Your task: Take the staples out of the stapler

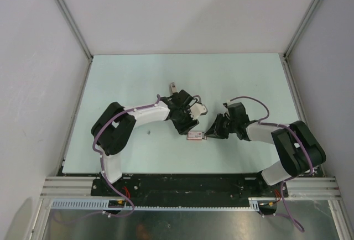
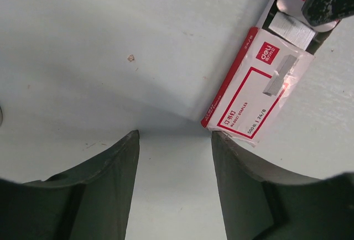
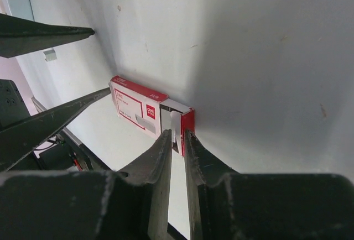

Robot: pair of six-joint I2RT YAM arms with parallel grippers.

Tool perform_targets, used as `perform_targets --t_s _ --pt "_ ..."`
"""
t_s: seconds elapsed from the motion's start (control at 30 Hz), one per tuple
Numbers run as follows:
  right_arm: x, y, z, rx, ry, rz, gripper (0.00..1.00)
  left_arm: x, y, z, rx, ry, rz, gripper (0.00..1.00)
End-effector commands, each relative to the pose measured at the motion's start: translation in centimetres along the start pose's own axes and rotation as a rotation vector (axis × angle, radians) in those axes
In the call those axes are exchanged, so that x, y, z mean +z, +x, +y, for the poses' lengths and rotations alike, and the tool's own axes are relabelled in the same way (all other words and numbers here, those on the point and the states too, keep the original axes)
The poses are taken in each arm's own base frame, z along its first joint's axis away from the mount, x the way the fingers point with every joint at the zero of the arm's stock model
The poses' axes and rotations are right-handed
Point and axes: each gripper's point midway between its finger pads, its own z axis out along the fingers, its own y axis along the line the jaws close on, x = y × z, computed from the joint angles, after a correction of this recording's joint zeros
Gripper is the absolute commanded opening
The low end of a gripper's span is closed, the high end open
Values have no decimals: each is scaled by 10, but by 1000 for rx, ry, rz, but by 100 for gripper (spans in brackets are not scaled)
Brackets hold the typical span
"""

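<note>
A tiny silvery-grey bit of staples (image 1: 148, 133) lies loose on the table left of both grippers; it also shows in the right wrist view (image 3: 50, 55). A small grey object with a reddish end (image 1: 173, 88), possibly the stapler, lies beyond the left arm. My left gripper (image 1: 187, 128) is open and empty (image 2: 174, 135), its right finger beside a red-and-white staple box (image 2: 254, 85). My right gripper (image 1: 208, 135) is shut (image 3: 177, 134) on the white flap (image 3: 175, 119) at the box's open end (image 3: 138, 104). A grey block (image 2: 290, 27) shows inside the box.
The box (image 1: 194, 135) lies flat on the pale green table (image 1: 127, 79) between the two grippers. Grey walls with metal rails (image 1: 69, 16) close in the left, right and far sides. A tan speck (image 2: 131, 58) marks the table ahead of the left fingers.
</note>
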Motion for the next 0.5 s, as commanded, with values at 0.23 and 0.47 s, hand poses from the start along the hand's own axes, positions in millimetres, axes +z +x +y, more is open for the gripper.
perform_targets --t_s 0.23,0.47 --pt "9 -2 21 -64 -12 6 19 -1 -14 -5 45 5 -38 60" --pt "14 3 26 -67 -25 24 20 -2 -14 -6 54 5 -38 59"
